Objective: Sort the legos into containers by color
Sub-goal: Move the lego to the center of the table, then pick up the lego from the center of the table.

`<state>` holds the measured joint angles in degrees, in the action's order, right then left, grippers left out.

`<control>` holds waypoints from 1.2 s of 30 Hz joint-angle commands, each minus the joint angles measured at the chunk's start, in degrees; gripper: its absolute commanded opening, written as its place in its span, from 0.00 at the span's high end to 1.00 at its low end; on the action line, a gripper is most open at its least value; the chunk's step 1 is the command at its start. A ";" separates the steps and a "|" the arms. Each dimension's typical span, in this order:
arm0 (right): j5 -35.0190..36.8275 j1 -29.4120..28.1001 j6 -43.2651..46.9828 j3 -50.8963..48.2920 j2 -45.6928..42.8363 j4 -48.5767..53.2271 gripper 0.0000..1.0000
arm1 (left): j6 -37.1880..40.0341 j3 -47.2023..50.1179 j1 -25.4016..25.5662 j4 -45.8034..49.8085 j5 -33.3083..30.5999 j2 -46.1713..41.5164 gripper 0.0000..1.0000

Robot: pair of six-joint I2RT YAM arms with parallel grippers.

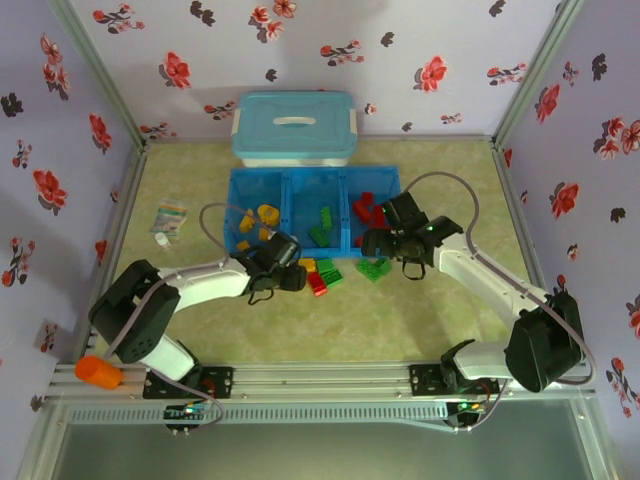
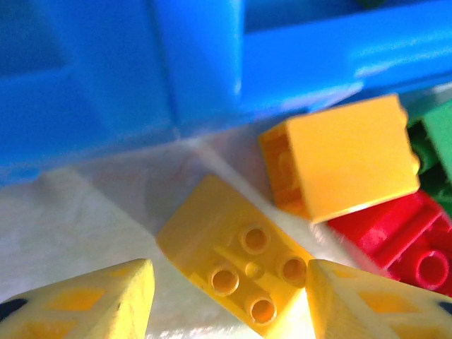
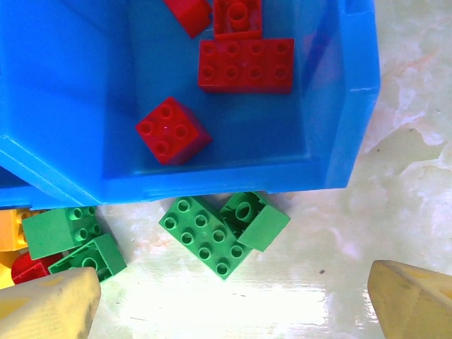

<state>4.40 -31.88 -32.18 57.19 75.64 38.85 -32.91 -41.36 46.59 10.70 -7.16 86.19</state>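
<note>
Here the left hand is set narrowly astride a yellow lego on the desk beside the blue tray; the right hand is spread wide over green legos.

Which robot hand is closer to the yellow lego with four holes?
Left. The left end effector straddles the yellow lego; the right end effector hovers by the green legos.

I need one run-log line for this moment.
left gripper: open around yellow brick | right gripper: open near green bricks | red bricks: most in tray
</note>
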 commanded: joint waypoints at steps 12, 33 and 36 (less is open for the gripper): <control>0.12 -2.03 -2.00 0.55 0.81 -1.20 0.03 | -1.52 5.64 0.52 8.52 -2.44 -17.77 0.25; 1.46 -2.32 -2.98 -2.25 -2.65 -0.61 0.03 | -13.26 -2.83 4.38 7.06 -5.95 1.23 0.37; 1.64 -2.31 -3.04 -2.68 -2.77 -0.71 0.03 | -13.17 -3.20 4.78 7.23 -6.04 2.59 0.41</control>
<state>4.54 -33.76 -34.37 55.35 74.08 37.91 -44.91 -43.07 50.72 17.56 -11.38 87.50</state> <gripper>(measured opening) 0.973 0.598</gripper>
